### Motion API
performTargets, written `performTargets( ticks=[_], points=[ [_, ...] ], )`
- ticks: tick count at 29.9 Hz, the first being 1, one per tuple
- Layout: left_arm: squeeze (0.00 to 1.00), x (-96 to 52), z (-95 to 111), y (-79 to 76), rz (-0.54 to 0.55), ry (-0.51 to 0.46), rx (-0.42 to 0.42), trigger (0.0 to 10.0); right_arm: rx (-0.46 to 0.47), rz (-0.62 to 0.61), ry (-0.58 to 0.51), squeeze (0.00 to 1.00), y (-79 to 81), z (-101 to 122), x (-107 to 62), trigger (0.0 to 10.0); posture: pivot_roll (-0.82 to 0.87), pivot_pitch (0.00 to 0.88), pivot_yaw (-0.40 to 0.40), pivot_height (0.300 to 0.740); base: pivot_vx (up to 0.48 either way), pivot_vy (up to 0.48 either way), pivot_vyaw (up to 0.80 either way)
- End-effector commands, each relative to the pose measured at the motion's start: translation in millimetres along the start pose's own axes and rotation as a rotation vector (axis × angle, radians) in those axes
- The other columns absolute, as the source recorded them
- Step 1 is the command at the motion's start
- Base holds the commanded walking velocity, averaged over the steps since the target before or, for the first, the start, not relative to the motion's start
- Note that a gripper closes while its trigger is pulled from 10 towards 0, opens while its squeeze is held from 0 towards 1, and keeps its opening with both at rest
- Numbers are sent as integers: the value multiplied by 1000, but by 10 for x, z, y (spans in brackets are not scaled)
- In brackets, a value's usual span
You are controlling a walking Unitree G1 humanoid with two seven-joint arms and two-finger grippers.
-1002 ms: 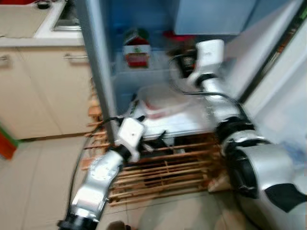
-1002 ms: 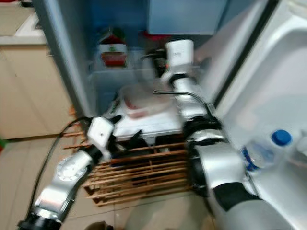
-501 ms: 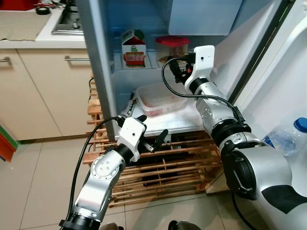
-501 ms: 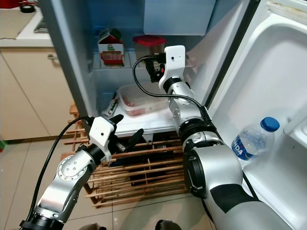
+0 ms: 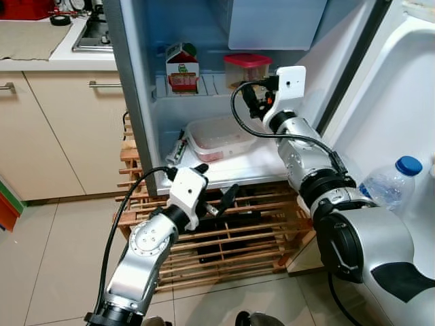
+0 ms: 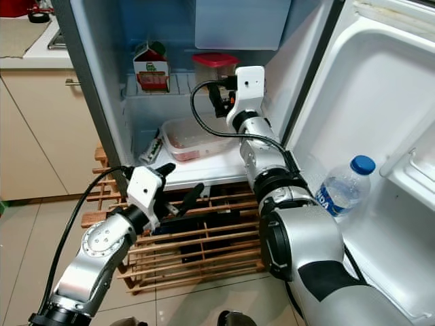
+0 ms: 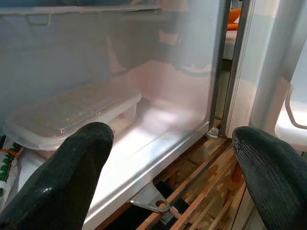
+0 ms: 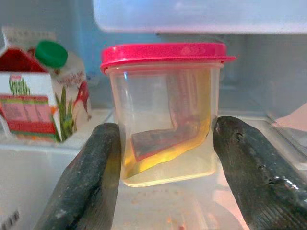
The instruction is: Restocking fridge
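The fridge stands open before me. On its upper shelf sits a milk carton [image 5: 181,68], and off the shelf is a clear container with a red lid [image 8: 165,112] holding a yellow packet. My right gripper [image 5: 254,102] reaches into the fridge and is closed on that container, holding it between its fingers. Below, on the white floor of the fridge [image 5: 262,163], lies a lidded clear food box [image 5: 219,136]. My left gripper [image 5: 216,180] is open and holds nothing, in front of the fridge's lower edge. A water bottle [image 5: 391,183] stands in the door shelf.
A wooden slatted rack [image 5: 231,244] sits under the fridge. The open fridge door [image 6: 380,102] is on the right. Beige kitchen cabinets [image 5: 54,129] and a counter are on the left. A small green packet [image 5: 178,146] lies beside the food box. Tiled floor lies in front.
The camera has shifted and the blur has cleared. Both grippers keep about the same places relative to the fridge, the right one still at the red-lidded container.
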State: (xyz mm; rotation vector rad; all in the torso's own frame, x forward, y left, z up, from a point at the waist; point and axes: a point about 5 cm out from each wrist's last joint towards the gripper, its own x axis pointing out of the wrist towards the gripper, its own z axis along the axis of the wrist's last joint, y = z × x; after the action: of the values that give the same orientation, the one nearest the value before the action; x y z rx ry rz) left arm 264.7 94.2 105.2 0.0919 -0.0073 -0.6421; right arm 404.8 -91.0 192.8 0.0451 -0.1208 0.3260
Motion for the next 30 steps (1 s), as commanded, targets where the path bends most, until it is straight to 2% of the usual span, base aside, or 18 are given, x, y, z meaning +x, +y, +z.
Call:
performTargets(
  ticks=[1, 6, 10, 18, 21, 24, 30],
  points=[
    [0, -28, 2, -28, 7, 0, -8, 10000, -8, -2, 4, 0, 11, 38, 27, 0, 80, 40, -86, 740, 0, 0, 0],
    [0, -76, 1, -48, 12, 2, -12, 10000, -11, -6, 8, 0, 7, 43, 30, 0, 89, 55, -87, 740, 0, 0, 0],
    [0, -188, 3, -110, 18, 14, -21, 10000, -23, -11, 3, 0, 4, 64, 38, 0, 110, 85, -89, 740, 0, 0, 0],
    [0, -265, 33, -126, 25, 30, -29, 10000, -29, -30, -7, 0, -20, 95, 45, 0, 127, 120, -86, 740, 0, 0, 0],
    [0, -335, 40, -133, 31, 44, -33, 10000, -36, -43, -5, 0, -27, 92, 44, 0, 144, 142, -79, 740, 0, 0, 0],
    [0, -433, 30, -140, 35, 67, -35, 10000, -43, -74, -6, 0, -48, 93, 42, 0, 161, 161, -69, 740, 0, 0, 0],
    [0, -490, 30, -124, 40, 87, -34, 10000, -41, -153, -21, 0, -133, 95, 18, 0, 170, 172, -64, 740, 0, 0, 0]
  ],
)
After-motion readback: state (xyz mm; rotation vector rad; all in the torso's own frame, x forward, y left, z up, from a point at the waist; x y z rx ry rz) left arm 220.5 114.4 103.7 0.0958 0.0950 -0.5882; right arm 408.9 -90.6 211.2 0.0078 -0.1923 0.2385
